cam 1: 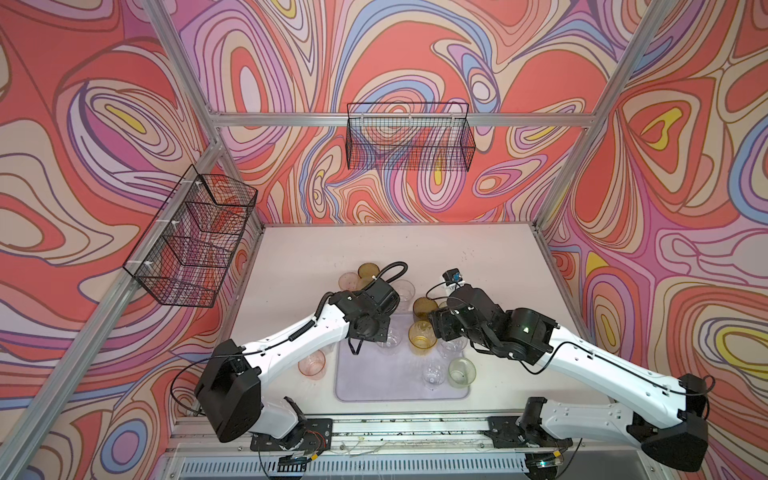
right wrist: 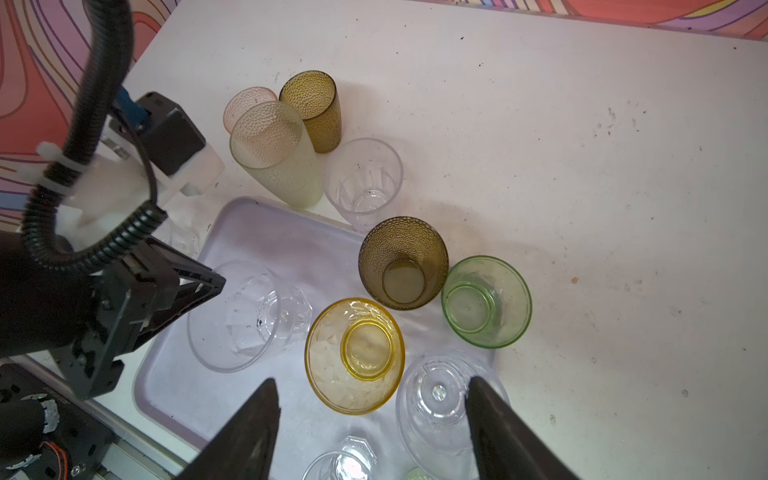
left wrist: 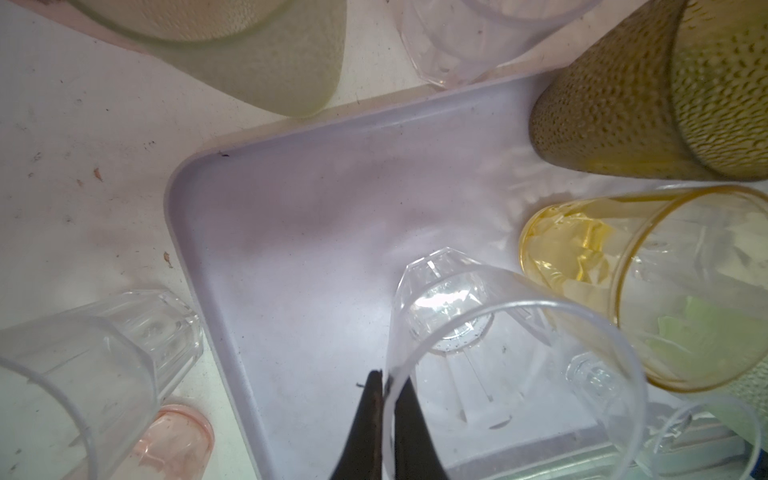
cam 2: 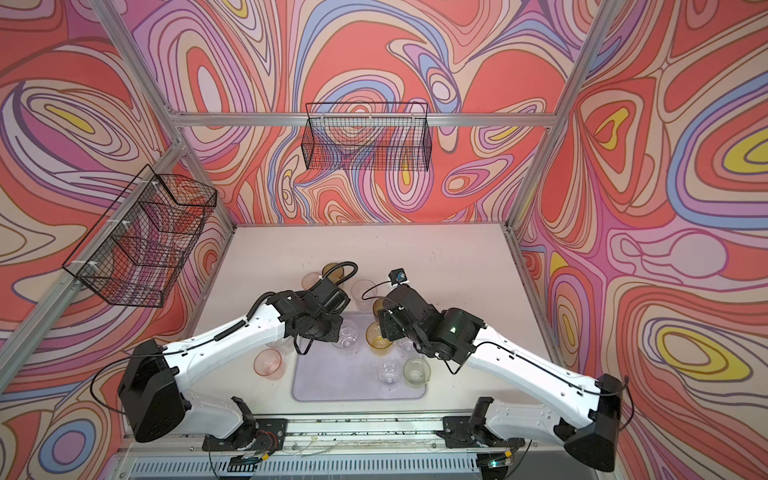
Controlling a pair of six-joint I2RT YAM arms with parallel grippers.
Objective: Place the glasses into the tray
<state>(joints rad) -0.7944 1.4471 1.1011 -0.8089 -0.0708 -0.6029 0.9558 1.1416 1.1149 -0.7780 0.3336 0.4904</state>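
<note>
Left wrist: clear tumbler (left wrist: 511,361) rim between fingers (left wrist: 363,432)

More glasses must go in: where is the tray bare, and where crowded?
The tray is bare at its near-left, between the left rim and the near clear glass. Its far-right is crowded: the amber glass, the olive-brown glass and the green glass stand close together.

White arm links (cam 1: 291,336), black joints (cam 1: 228,390), ribbed black cable (right wrist: 110,50), dark tapered fingers (right wrist: 249,432)
</note>
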